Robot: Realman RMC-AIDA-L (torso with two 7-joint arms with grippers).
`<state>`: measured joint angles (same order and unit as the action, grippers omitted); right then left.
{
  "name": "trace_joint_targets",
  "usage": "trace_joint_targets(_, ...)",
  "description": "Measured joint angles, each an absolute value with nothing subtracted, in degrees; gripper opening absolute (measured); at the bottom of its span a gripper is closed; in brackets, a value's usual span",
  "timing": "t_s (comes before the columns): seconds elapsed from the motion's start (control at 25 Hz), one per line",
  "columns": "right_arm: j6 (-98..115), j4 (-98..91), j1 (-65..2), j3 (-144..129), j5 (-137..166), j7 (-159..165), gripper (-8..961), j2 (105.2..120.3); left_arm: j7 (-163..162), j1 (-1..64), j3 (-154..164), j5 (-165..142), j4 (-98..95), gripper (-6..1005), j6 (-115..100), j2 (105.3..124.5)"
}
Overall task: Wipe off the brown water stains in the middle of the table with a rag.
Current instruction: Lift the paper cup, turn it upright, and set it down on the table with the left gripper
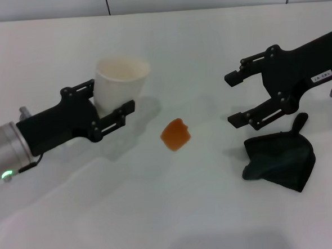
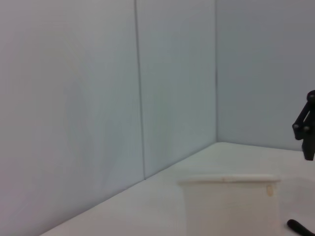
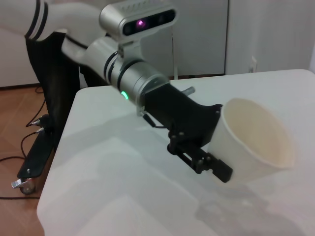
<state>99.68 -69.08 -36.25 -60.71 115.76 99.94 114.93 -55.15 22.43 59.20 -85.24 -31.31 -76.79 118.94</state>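
The left gripper (image 1: 109, 105) is clamping the cup (image 1: 121, 81) clear of the stain (image 1: 175, 134) while the right gripper (image 1: 236, 97), fingers wide, is hovering above the rag (image 1: 281, 160).

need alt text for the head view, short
An orange-brown stain sits mid-table between two black grippers. The left gripper holds a white cup; the right gripper hangs open just above a dark rag lying on the table.
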Motion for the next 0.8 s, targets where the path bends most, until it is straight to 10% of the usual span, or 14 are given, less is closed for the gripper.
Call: trace_joint_targets(0.8, 100.08, -69.08, -35.87, -60.87, 115.43, 101.06, 805, 115.08, -37.8, 25.19, 58.53, -75.36, -13.75, 604, -67.24, 119.16)
